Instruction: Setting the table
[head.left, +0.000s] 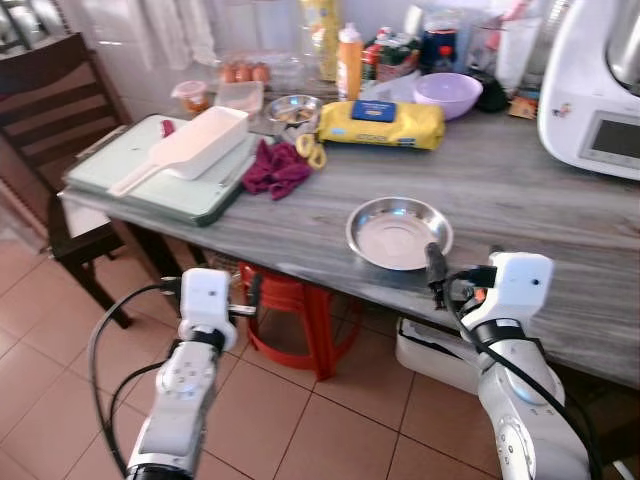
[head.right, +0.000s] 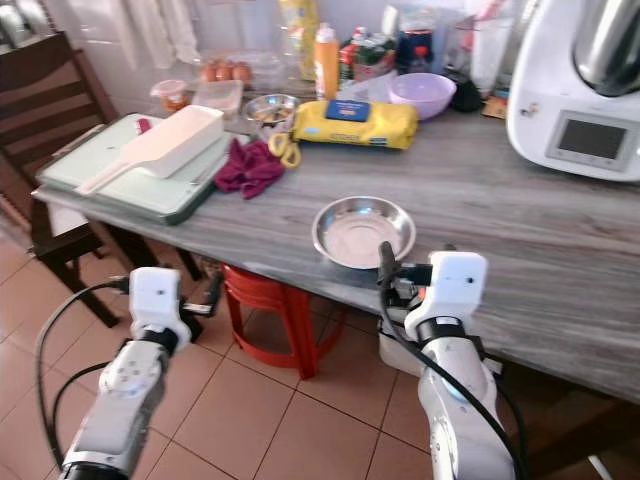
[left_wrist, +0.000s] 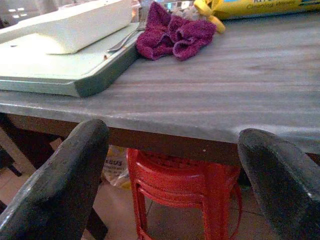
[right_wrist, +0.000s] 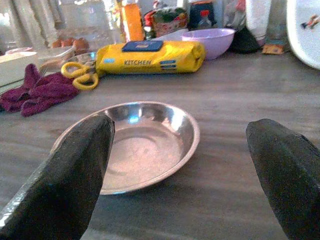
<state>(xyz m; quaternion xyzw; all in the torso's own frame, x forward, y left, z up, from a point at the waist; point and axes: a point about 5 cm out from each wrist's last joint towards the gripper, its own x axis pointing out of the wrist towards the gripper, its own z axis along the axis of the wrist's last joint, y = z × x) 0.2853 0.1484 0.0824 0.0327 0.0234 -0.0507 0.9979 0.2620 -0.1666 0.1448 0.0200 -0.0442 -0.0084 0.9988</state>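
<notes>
Steel plate (head.left: 398, 232) is sitting near the front edge of the grey wood-grain surface (head.left: 520, 190), empty and right side up, so I'm reading it as the piece to set out. I've got the right claw (head.left: 436, 268) parked just at its near rim, a little above the surface top; from the right wrist view both fingers (right_wrist: 65, 175) are spread wide apart with nothing between them, and the plate lies ahead, nearer one finger than the other. My guess is that low, flat approach is there so one finger can slip under the shallow lip.

Left claw (head.left: 250, 298) hangs lower, off the front edge and about level with the surface top, above the red plastic stool (head.left: 300, 315). Its fingers are apart and empty too, pointing at the edge, with a maroon cloth (head.left: 274, 168) and a pale green tray (head.left: 150, 175) further back on top.

Yellow wipes pack (head.left: 383, 123), yellow scissors (head.left: 311, 150) and a lilac bowl (head.left: 447, 95) sit well behind the plate, out of the way.
</notes>
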